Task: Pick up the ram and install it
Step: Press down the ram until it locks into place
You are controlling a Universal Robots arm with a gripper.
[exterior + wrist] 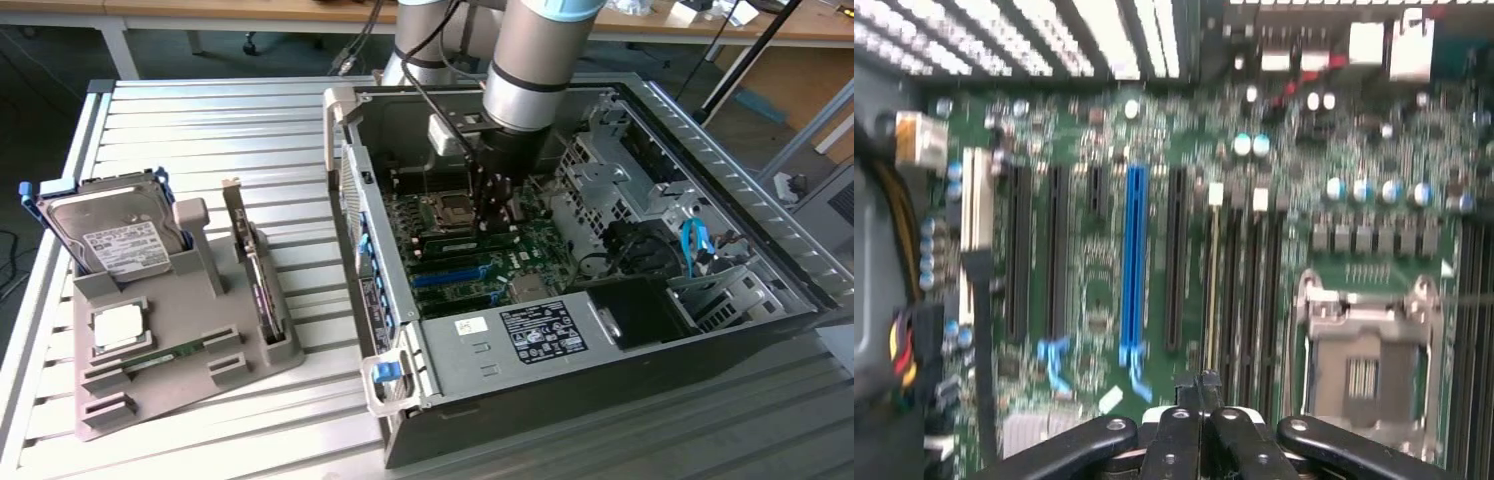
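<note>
The computer case (561, 330) is open on top. Its walls, drive cage (607, 180) and cables (694, 245) crowd the motherboard (487, 260).

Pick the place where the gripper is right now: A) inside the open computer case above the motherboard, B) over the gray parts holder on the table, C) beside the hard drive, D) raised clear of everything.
A: in the exterior view the gripper reaches down into the open computer case, just above the green motherboard.

Robotics lab, hardware bench.
Slatted metal table (200, 120), opened computer case (561, 330) under a robot arm (534, 60), grey parts fixture (174, 350), wooden desks (240, 12) behind.
</note>
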